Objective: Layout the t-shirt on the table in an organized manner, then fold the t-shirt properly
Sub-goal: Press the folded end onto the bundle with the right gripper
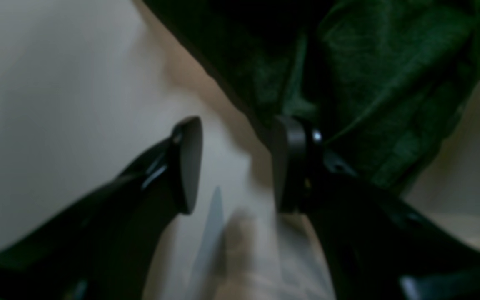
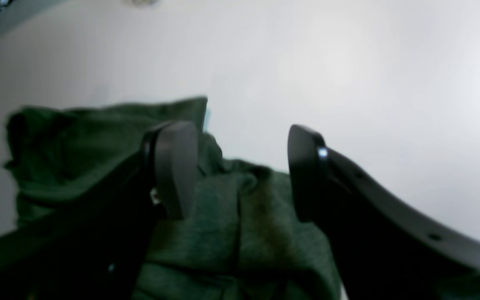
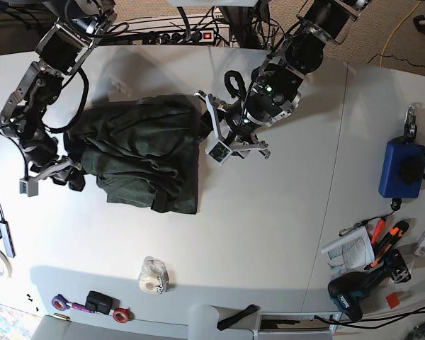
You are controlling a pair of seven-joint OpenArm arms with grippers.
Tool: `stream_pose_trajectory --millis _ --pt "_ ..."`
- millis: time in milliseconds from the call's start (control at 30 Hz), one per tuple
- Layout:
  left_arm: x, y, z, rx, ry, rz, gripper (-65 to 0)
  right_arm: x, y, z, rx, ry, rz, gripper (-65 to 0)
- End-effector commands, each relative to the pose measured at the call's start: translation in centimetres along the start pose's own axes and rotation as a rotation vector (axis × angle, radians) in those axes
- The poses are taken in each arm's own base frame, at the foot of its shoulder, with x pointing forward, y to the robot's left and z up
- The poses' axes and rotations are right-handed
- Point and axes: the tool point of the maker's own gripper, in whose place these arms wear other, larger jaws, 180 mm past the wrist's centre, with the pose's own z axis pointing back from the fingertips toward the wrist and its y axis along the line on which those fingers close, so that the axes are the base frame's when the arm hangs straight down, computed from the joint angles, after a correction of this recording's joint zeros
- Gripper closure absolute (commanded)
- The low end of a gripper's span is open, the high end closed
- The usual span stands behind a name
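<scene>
Tools both released: left tool and right tool (seemingly empty) over bunched t-shirt.

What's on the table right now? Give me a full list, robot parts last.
t-shirt: one, dark green, bunched, left of table centre
table: one, white, under everything
pouch: one, blue, right side
tape roll: one, whitish, near front edge
hand tools: several, orange and black, right front
drill: one, teal and black, right front corner
left gripper: one, black, open, at the shirt's right edge
right gripper: one, black, open, at the shirt's left edge
</scene>
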Motion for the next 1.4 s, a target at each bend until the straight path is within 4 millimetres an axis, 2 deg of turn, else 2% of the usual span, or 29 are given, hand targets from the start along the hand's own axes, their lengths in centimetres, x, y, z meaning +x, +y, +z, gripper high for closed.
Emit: stream_pose_trajectory --millis 0,133,267,300,400,467,600,733,967,1200,1367 --pt "1.6 0.1 0.1 0.000 -0.052 -0.006 -27.9 1.8 0.3 -0.1 0.025 -0.052 0.013 -34.1" --pt "1.6 0.2 0.1 0.001 -0.052 -0.006 -27.9 -0.5 0.9 -2.2 0.075 0.011 -0.028 -34.1" --pt "1.6 0.1 0.1 0.000 -0.052 -0.006 -27.9 -1.7 1.5 -3.5 0.101 0.047 -0.051 -32.2" --pt "1.6 0.1 0.1 0.000 -0.051 -0.006 -27.9 -1.8 1.7 -3.6 0.104 0.048 -0.048 -27.7" --pt "1.6 0.2 0.1 0.000 -0.051 -0.007 -27.9 -1.7 1.6 -3.6 0.104 0.046 -0.048 -7.1" --pt "1.6 0.2 0.1 0.001 -0.051 -0.006 -27.9 -1.6 1.4 -3.5 0.100 0.047 -0.044 -0.5" --pt "1.6 0.1 0.1 0.000 -0.051 -0.006 -27.9 -0.9 1.1 -2.7 0.103 0.059 -0.029 -0.2" --pt "1.6 0.2 0.1 0.001 -0.052 -0.006 -27.9 0.5 2.0 -1.6 0.155 0.053 -0.022 -0.2" --pt "1.7 0.2 0.1 0.001 -0.052 -0.006 -27.9 1.7 6.7 0.5 0.334 0.049 0.025 -0.2" --pt "1.7 0.2 0.1 0.001 -0.052 -0.006 -27.9 1.1 13.4 3.0 0.572 -0.018 0.024 -0.2" --pt "1.7 0.2 0.1 0.001 -0.052 -0.006 -27.9 0.4 16.3 3.5 0.665 -0.061 -0.037 -0.2"
